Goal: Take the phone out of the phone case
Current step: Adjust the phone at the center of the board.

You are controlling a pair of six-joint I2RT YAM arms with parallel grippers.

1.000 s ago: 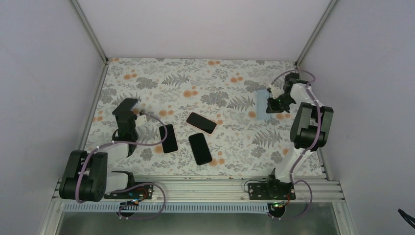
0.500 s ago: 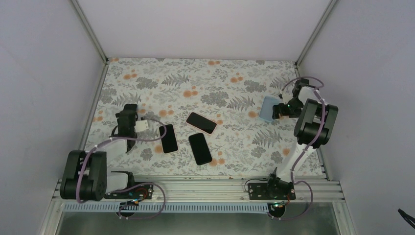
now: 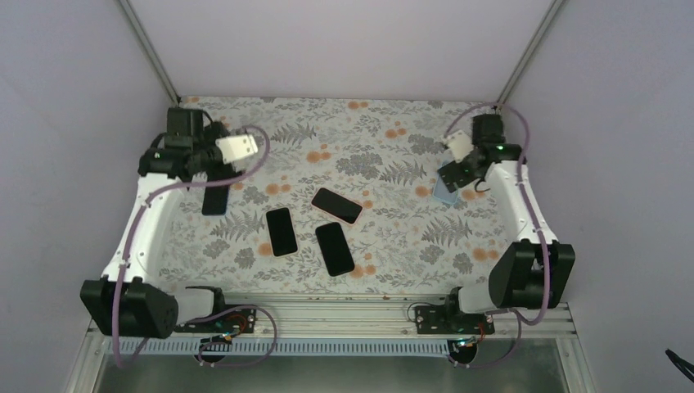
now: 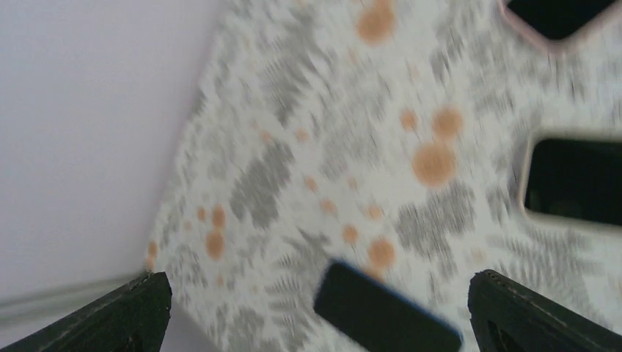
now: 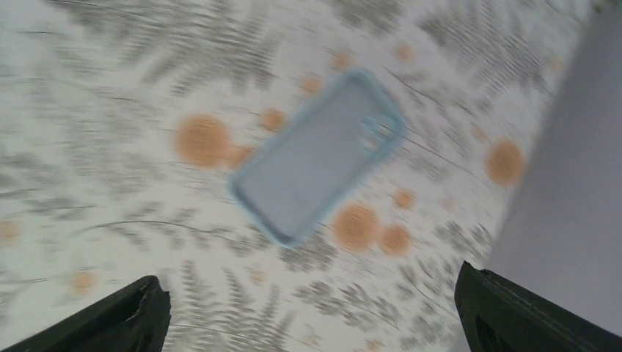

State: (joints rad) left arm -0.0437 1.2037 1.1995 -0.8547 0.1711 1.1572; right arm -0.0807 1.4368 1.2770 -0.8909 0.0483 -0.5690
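A dark phone (image 3: 214,199) with a thin blue edge (image 4: 385,315) lies flat on the floral table at the left. My left gripper (image 3: 200,168) hangs above it, open (image 4: 317,293), with nothing between its black fingers (image 4: 110,319). The light-blue phone case (image 5: 319,158) lies by itself on the table at the far right (image 3: 442,195), partly hidden by the right arm in the top view. My right gripper (image 3: 460,170) is raised above it, open and holding nothing (image 5: 308,293). Both wrist views are blurred by motion.
Three more dark phones lie mid-table (image 3: 281,231) (image 3: 336,205) (image 3: 335,248); two of them show in pale cases in the left wrist view (image 4: 576,180) (image 4: 561,15). White walls stand close on the left (image 4: 88,132) and right (image 5: 572,183).
Both grippers went from shut to open and rose off the table. The left arm lifted away, uncovering the dark phone. The right gripper let go of the blue case.
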